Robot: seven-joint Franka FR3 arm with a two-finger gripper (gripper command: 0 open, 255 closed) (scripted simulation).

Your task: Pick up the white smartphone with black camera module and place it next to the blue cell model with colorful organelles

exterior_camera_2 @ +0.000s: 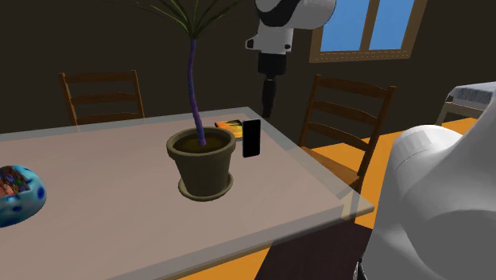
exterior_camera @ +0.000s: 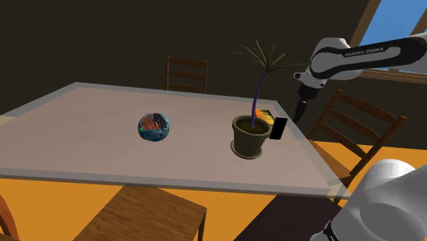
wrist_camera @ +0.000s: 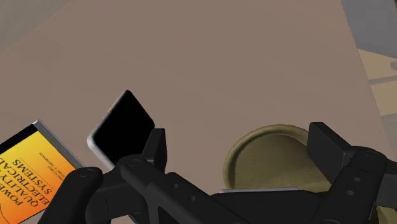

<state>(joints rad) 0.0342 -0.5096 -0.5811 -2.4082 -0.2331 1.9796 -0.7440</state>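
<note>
Phone (exterior_camera_2: 251,138) is standing on edge just beside the pot (exterior_camera_2: 202,163), so the claw (exterior_camera_2: 269,99) is hovering close above, fingers spread, apparently lining up a grasp.

A home dining room is suggested by a table (exterior_camera_2: 103,159) flanked by wooden chairs (exterior_camera_2: 102,79), a potted plant (exterior_camera_2: 203,159) and a window (exterior_camera_2: 389,24).

White arm (exterior_camera: 359,56) reached in from the shoulder view's upper right, forearm near level, wrist (exterior_camera_2: 280,36) bent downward. Black pincer (exterior_camera: 300,109) hung pointing straight down (same read from the second exterior view). Fingers (wrist_camera: 157,145) stood wide apart, clasping nothing between them. Lower arm link (exterior_camera: 391,198) bulked white at the shoulder view's lower right.
</note>
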